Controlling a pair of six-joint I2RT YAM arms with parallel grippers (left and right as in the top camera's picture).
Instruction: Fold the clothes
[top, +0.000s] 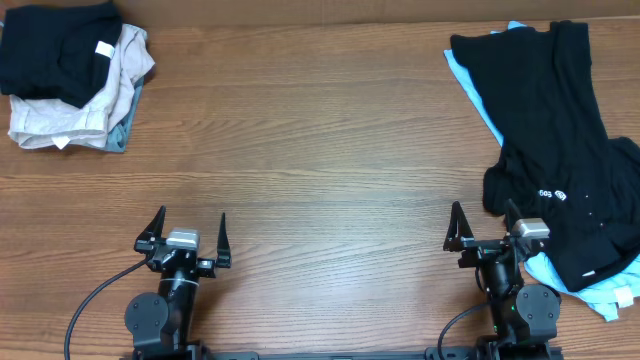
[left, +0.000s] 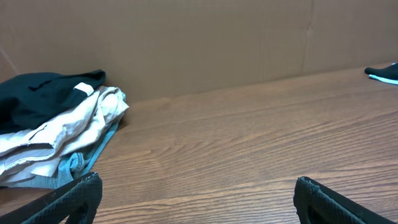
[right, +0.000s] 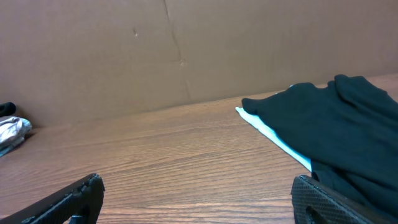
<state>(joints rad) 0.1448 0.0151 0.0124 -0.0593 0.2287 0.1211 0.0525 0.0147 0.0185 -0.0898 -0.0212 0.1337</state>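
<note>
**A:** Where are the clothes sitting?

**B:** The crumpled black fabric garment (top: 560, 150) is lying over a light blue fabric garment (top: 605, 298) at the wooden table's (top: 320, 150) right edge. The left claw (top: 191, 216) and right claw (top: 484, 210) are hanging spread, holding nothing.

**A:** Risk?

**B:** Probably pinching both layers and dragging the blue one along.

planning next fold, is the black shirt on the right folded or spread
Spread: the black shirt lies rumpled, unfolded, over a light blue garment.
</note>
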